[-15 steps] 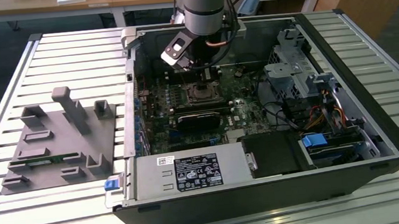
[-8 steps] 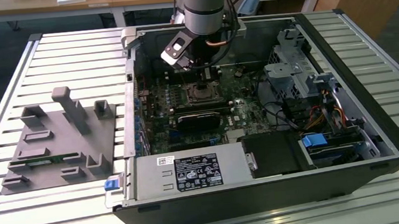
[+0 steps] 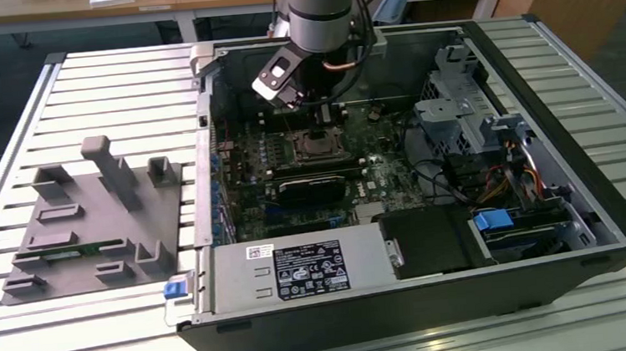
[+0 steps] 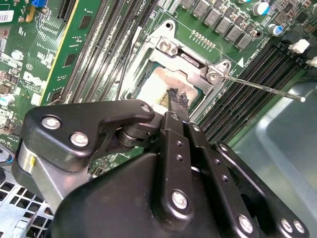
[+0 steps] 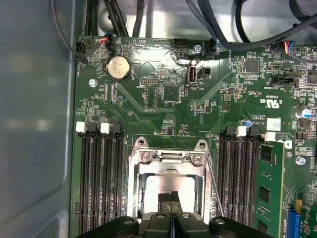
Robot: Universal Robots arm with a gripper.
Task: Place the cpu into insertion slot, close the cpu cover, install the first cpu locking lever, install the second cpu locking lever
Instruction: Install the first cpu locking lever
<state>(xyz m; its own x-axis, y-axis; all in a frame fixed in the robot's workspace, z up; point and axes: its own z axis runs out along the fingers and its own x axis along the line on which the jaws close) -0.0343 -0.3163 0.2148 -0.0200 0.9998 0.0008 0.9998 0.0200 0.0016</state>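
Silvery-beige cpu [image 5: 166,183] lies flat, framed by the silver cpu cover [image 5: 134,188].

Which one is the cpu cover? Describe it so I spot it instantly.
Inside the open black computer case, find the green motherboard. Between its two banks of black memory slots sits the cpu cover, the only silver metal square frame with a window.

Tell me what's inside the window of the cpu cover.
The cpu, pale-topped, shows through the cpu cover, with the gripper over it. Whatever lies beneath the cpu is hidden.
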